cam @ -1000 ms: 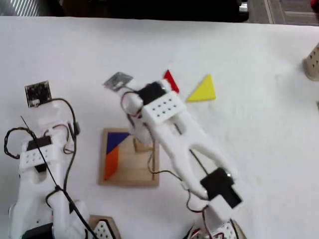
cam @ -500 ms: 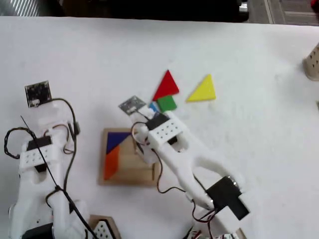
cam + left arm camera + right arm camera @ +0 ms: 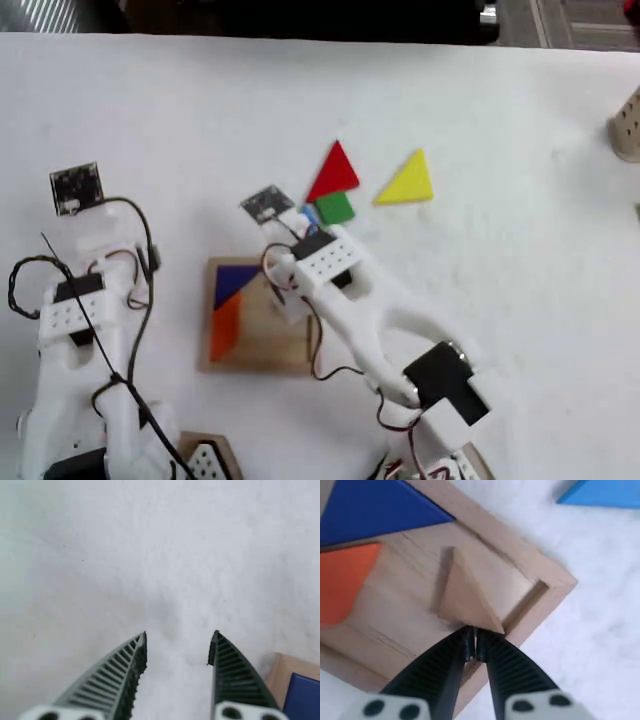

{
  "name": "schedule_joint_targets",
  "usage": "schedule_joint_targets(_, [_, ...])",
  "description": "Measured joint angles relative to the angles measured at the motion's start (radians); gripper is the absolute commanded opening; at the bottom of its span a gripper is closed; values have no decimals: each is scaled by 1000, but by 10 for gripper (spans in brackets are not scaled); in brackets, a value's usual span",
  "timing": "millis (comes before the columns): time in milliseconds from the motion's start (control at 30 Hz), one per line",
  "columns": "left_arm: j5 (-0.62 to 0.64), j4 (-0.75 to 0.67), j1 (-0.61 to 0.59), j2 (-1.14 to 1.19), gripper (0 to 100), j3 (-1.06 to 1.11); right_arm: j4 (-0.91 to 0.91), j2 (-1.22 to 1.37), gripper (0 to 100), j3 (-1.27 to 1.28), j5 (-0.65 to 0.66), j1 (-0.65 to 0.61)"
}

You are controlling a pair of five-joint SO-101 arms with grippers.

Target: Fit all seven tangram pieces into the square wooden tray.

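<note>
One arm (image 3: 365,318) stretches over tray (image 3: 262,348), right jaws shut at wooden triangle (image 3: 465,595); left jaws parted.

Robotics lab bench. White-covered table (image 3: 520,300); left arm (image 3: 70,325) and right arm (image 3: 352,322) of white plastic, loose wires (image 3: 146,232) and a bare circuit board (image 3: 76,187) showing. Wooden tray (image 3: 255,342) between them. Perforated wooden block (image 3: 627,125) at the table's edge. Dark room (image 3: 300,18) beyond far side.

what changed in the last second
The right arm drew back from the far pieces to the square wooden tray, uncovering the red triangle and green piece; the right gripper is shut, tips at a plain wooden triangle in the tray. The left arm, blue triangle, orange piece and yellow triangle stayed put.
</note>
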Motion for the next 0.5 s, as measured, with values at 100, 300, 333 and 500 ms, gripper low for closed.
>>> schedule_joint_targets(100, [0, 0, 0, 0, 211, 0, 2, 0, 17, -26, 0, 25])
schedule_joint_targets(300, [0, 0, 0, 0, 211, 0, 2, 0, 17, -41, 0, 31])
schedule_joint_targets(333, [0, 0, 0, 0, 211, 0, 2, 0, 17, -41, 0, 31])
schedule_joint_targets(500, [0, 0, 0, 0, 211, 0, 43, 0, 17, -41, 0, 29])
